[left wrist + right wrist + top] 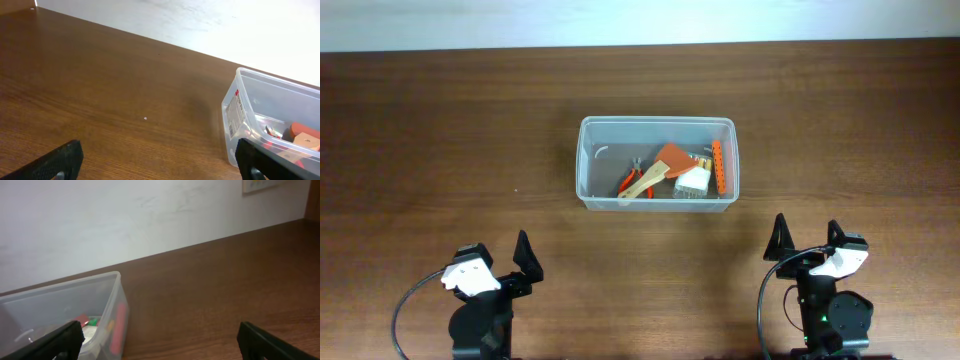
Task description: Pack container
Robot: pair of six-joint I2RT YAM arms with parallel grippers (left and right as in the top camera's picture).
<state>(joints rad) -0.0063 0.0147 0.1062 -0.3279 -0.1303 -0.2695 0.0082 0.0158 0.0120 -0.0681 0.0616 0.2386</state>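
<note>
Container (pixel 586 160) with tools (pixel 670 172) at frame centre; left gripper (pixel 497 258) and right gripper (pixel 807 245) along the bottom, both wide apart, empty.

Dark brown wooden table (pixel 430 130) across nearly the whole overhead view, grain running side to side. Pale wall (pixel 640 20) along its far edge, off-white and faintly smudged in the right wrist view. High on that wall, the corner of a framed sheet (pixel 260 185), cut off by the picture's edge. One tiny white speck (pixel 145 118) on the bare wood. Clustered together: small pliers (pixel 627 182) with orange handles, a pale wooden handle (pixel 645 183) lying diagonally just beside them, a rust-orange flat piece (pixel 672 158) at its upper end, a white block (pixel 692 180) close by, and a bright orange strip (pixel 719 167) — long, narrow, at the right of the cluster.
</note>
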